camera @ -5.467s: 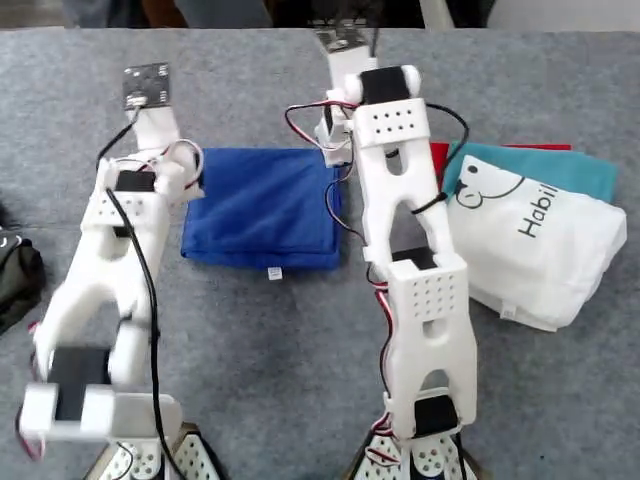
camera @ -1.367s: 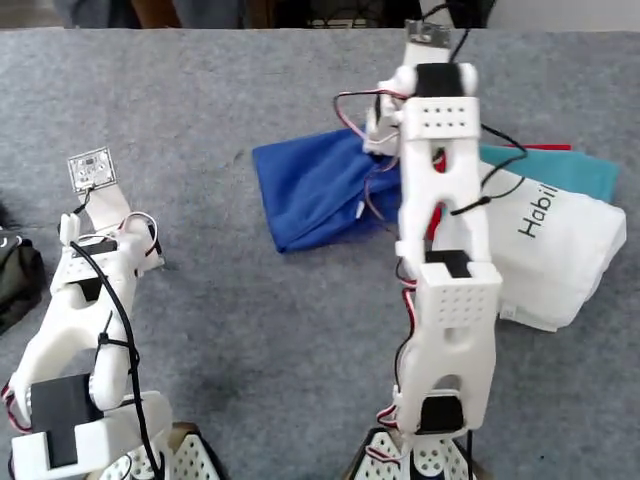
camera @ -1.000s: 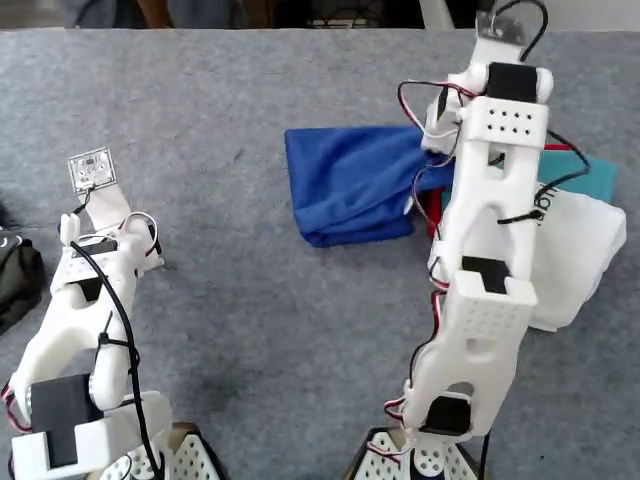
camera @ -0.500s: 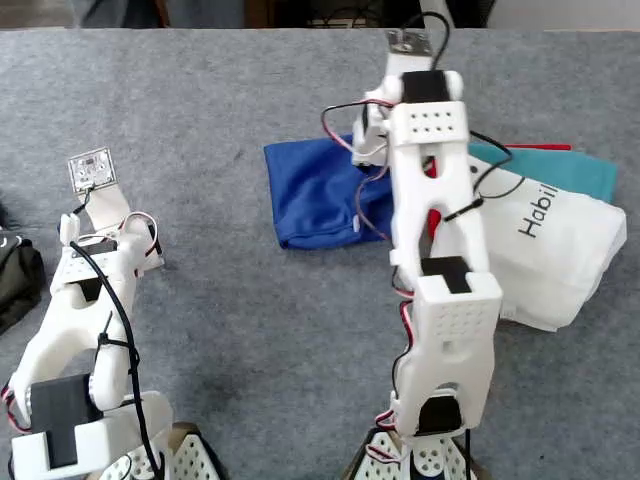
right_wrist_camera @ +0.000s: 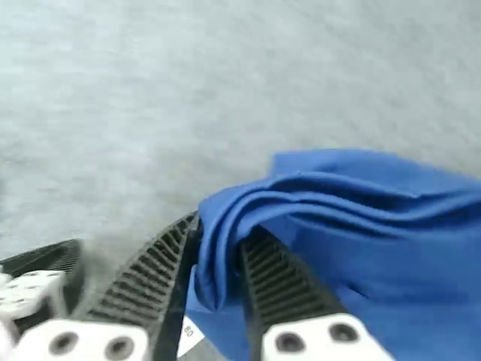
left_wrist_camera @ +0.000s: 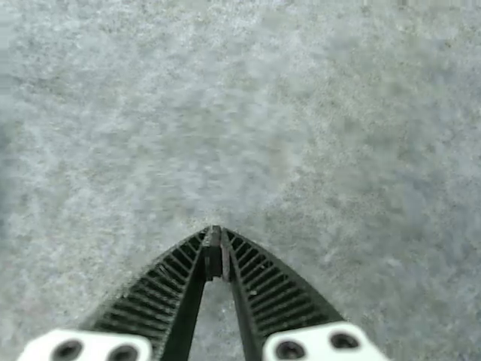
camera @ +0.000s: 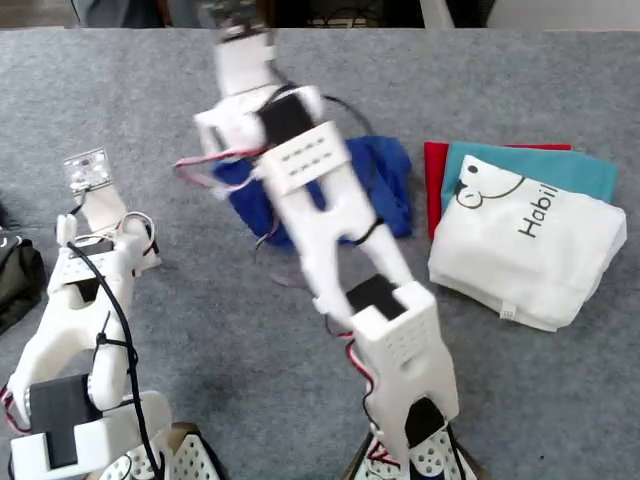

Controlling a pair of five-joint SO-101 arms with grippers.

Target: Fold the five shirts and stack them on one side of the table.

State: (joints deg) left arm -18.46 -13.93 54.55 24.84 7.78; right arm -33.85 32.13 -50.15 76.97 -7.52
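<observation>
A blue shirt (camera: 388, 190) lies bunched on the grey table, left of the stack, partly hidden under the right arm (camera: 300, 170). My right gripper (right_wrist_camera: 219, 239) is shut on a folded edge of the blue shirt (right_wrist_camera: 361, 226). The stack at the right holds a white shirt (camera: 530, 240) on a teal shirt (camera: 560, 168) over a red one (camera: 435, 170). My left gripper (left_wrist_camera: 215, 257) is shut with nothing in it, low over bare table. The left arm (camera: 90, 280) rests at the table's left side.
A dark bundle of cloth (camera: 15, 280) lies at the left edge. Grey table (camera: 200, 330) stretches open between the two arms and along the front.
The right arm has swung left across the table, dragging the blue shirt away from the stack and bunching it. The left arm has stayed still over the last second.
</observation>
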